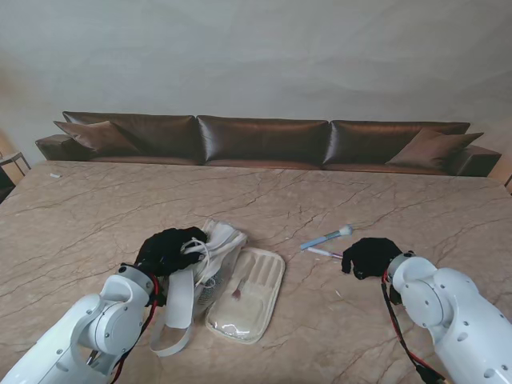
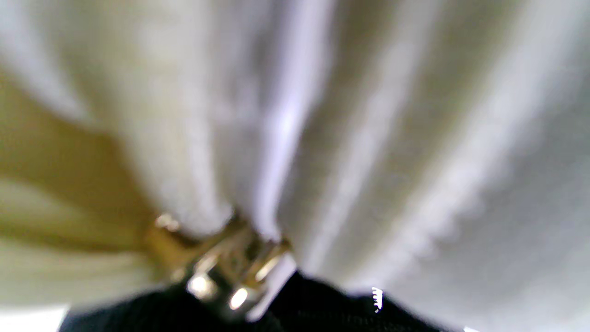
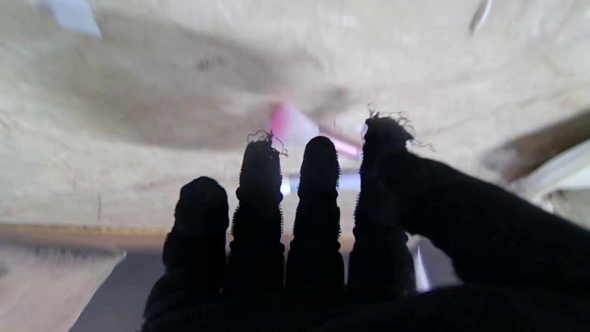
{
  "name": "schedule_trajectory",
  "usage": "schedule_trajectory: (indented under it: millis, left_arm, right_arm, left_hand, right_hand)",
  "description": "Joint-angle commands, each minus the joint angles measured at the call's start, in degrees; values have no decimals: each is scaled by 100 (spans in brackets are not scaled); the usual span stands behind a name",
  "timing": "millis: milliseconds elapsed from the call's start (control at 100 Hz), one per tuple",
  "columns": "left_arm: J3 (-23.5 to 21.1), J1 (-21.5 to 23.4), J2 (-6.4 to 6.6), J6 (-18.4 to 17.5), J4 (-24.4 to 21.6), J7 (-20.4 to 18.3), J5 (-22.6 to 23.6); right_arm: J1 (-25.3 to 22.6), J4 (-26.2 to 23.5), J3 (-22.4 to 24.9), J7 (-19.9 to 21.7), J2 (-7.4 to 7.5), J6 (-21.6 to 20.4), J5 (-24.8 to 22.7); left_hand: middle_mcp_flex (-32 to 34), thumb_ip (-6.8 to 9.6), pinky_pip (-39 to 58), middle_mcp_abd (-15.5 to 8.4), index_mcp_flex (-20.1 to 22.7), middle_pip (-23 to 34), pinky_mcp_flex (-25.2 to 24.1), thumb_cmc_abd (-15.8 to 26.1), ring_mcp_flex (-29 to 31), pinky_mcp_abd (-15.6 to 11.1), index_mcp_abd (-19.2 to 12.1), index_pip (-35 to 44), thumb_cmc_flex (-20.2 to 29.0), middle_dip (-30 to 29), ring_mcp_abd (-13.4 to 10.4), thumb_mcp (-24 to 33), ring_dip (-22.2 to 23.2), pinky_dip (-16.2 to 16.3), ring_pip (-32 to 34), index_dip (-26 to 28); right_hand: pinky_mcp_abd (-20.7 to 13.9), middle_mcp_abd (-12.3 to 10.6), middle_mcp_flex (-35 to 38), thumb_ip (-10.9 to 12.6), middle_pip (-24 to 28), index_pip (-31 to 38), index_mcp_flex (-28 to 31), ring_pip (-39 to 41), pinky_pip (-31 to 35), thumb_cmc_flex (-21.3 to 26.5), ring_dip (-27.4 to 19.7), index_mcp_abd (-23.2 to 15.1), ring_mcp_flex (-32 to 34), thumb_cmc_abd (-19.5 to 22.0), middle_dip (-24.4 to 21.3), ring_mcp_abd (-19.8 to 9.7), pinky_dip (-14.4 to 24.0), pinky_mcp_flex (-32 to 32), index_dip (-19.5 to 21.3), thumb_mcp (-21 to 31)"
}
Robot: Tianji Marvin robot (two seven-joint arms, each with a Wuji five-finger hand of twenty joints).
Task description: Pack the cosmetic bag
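Counter (image 1: pixel 120 200) is showing beige marble with thin dark brown veining. Sofa (image 1: pixel 264 140) is showing glossy dark brown. Bag (image 1: pixel 212 252) is presenting off-white fabric with a gold metal clasp (image 2: pixel 221 263); its tray (image 1: pixel 246 294) is reading cream with a clear cover. Both hands, left (image 1: pixel 168 250) and right (image 1: pixel 370 256), are wearing black knit gloves. One brush (image 1: pixel 326 237) is showing light blue, another (image 1: pixel 324 253) pink. Arm shells (image 1: pixel 448 308) are showing white, with red cabling.

Left hand (image 1: pixel 170 250) curled closed, right hand (image 1: pixel 370 257) palm down, fingers (image 3: pixel 259 184) extended side by side
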Motion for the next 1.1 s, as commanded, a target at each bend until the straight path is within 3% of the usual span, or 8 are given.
schedule_trajectory:
  millis: [0, 100, 150, 190, 510, 680, 980, 1090]
  left_arm:
    - [1, 33, -24, 17, 21, 6, -7]
    - [23, 18, -32, 46, 52, 29, -37]
    - [28, 20, -34, 54, 59, 42, -41]
    - [33, 21, -37, 59, 63, 55, -47]
    - [78, 15, -42, 101, 16, 73, -37]
    - [85, 11, -49, 122, 12, 95, -57]
    - [65, 7, -53, 119, 54, 99, -92]
    - [44, 12, -51, 100, 63, 87, -99]
  right_arm:
    - [-90, -53, 37, 10, -71, -22, -10]
    - [-144, -10, 87, -441, -120, -39, -13]
    - [-155, 21, 96, -607, -141, -39, 1]
    - [-160, 19, 103, -651, -147, -21, -24]
    - [103, 172, -35, -246, -89, 163, -210]
    - [244, 330, -127, -153, -82, 238, -73]
    - [420, 522, -337, 209, -44, 361, 140]
    - [406, 491, -377, 324, -31, 292, 227]
  left_hand:
    - [67, 351, 213, -1091, 607, 78, -24, 880, -58, 100, -726, 2100, 813, 96, -107, 857, 21, 20, 108, 256]
    - [70, 351, 212, -1090, 610, 80, -22, 889, -56, 105, -722, 2099, 811, 97, -101, 855, 23, 18, 112, 257]
    - [73, 350, 212, -1089, 614, 81, -22, 887, -57, 108, -728, 2099, 808, 97, -108, 852, 23, 18, 110, 257]
    - [73, 351, 211, -1091, 614, 80, -22, 890, -56, 109, -729, 2098, 809, 96, -111, 853, 22, 17, 110, 257]
    - [70, 351, 212, -1096, 619, 73, -22, 882, -62, 110, -734, 2095, 809, 102, -110, 846, 19, 15, 101, 261]
    - [74, 353, 212, -1094, 628, 76, -22, 888, -59, 110, -729, 2098, 813, 107, -103, 849, 20, 14, 102, 264]
    - [69, 354, 213, -1091, 622, 69, -22, 888, -60, 110, -729, 2093, 819, 111, -106, 846, 21, 13, 101, 268]
    - [62, 352, 213, -1094, 620, 68, -22, 892, -64, 110, -736, 2094, 819, 115, -110, 839, 22, 13, 100, 271]
  right_hand:
    - [-58, -63, -146, -491, 156, 289, 50, 96, 159, -300, 83, -258, -96, -277, 53, 6, 103, 33, 43, 386]
    - [14, -46, -173, -665, 136, 441, -119, 106, 174, -535, 90, -302, -106, -80, 10, 20, 126, 22, -176, -317]
    - [55, -42, -62, -411, 83, -114, -282, 90, 206, -709, 38, -55, 0, 365, -110, 51, 140, 70, -282, -686]
    - [65, -62, -23, -144, 95, -570, -439, 95, 213, -819, 16, 136, 25, 649, -175, 55, 129, 88, 2, -939]
    - [12, 21, -334, 251, 94, -1139, -1226, 67, 54, -941, 55, 811, -154, 891, -217, 30, 83, -54, -437, -1004]
    - [6, -10, -484, 336, 166, -1169, -1486, 151, 49, -962, 130, 872, -226, 960, -157, 26, 107, -112, -552, -1030]
    - [11, 54, -33, 505, 609, -874, -953, 583, 195, -1050, 435, 832, 38, 1101, 202, 180, 160, -2, -555, -1104]
    - [104, 3, 509, 385, 922, -507, -274, 704, 250, -1068, 543, 545, 273, 1074, 733, 241, 109, 33, -170, -1313]
